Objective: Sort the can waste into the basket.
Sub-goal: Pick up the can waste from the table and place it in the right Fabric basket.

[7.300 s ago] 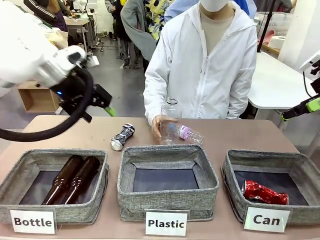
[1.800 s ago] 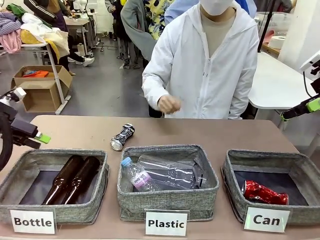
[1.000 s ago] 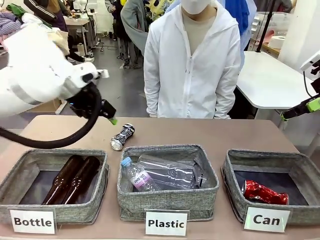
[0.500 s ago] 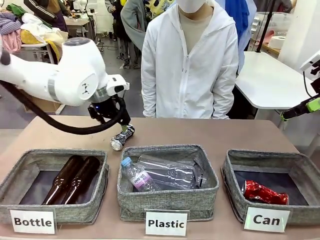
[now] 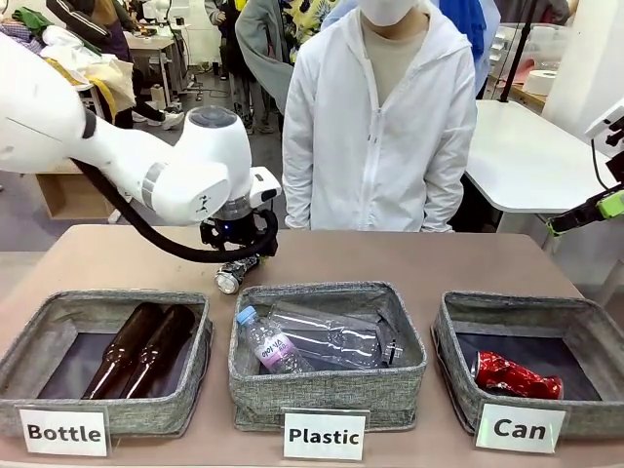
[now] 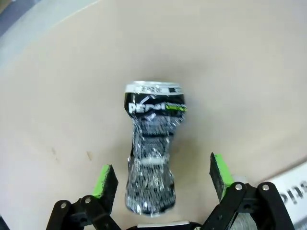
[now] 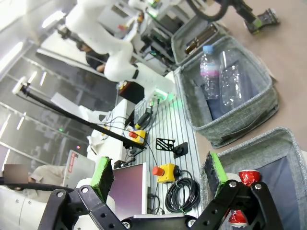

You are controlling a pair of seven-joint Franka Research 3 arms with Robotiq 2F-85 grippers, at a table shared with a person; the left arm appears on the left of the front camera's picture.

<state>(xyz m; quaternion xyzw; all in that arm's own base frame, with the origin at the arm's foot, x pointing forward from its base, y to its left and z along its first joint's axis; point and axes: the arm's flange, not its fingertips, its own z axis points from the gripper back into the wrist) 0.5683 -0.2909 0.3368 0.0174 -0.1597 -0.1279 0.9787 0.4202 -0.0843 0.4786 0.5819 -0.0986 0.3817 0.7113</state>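
Left wrist view: the left arm's jaws stand wide, their green pads (image 6: 106, 179) flanking a crushed black-and-silver drink can (image 6: 151, 163) without touching it. The can lies on the tan table (image 6: 240, 72). The right arm's jaws also gape wide, holding nothing. The drink can lies well left of the square grey fabric basket (image 5: 450, 353) carded "Can", which holds a crushed red can (image 5: 515, 375).

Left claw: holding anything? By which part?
Nothing is held. The left claw is open, its pads on either side of the crushed can's crumpled end without touching it. The can lies on the table.
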